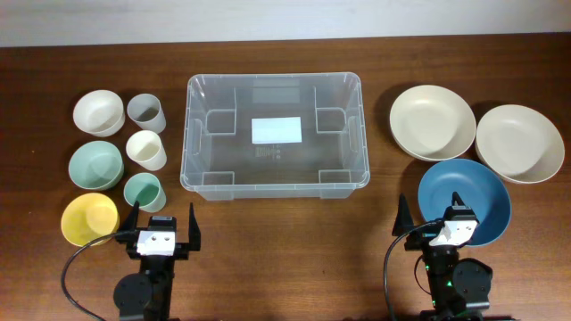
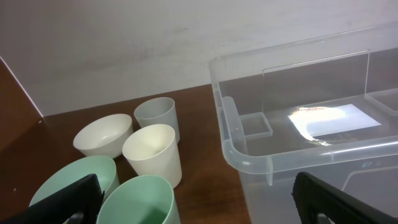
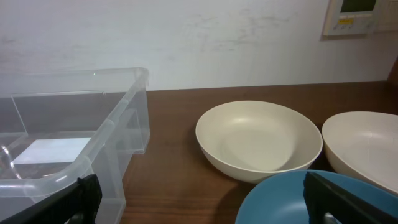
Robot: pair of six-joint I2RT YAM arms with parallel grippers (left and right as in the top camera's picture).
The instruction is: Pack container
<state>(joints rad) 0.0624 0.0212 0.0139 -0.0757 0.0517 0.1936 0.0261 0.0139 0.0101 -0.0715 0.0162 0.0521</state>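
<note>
The clear plastic container (image 1: 273, 134) sits mid-table with only a white label on its bottom; it also shows in the left wrist view (image 2: 311, 124) and the right wrist view (image 3: 68, 137). Left of it are a white bowl (image 1: 97, 112), a green bowl (image 1: 95, 165), a yellow bowl (image 1: 89, 218), a grey cup (image 1: 144, 111), a cream cup (image 1: 146, 149) and a green cup (image 1: 143, 191). Right of it are two cream bowls (image 1: 432, 122) (image 1: 519, 143) and a blue bowl (image 1: 464, 201). My left gripper (image 1: 161, 225) and right gripper (image 1: 435, 218) are open and empty near the front edge.
The brown wooden table (image 1: 375, 223) ends at a white wall (image 3: 186, 37) behind. A wall panel (image 3: 360, 15) hangs at the upper right in the right wrist view.
</note>
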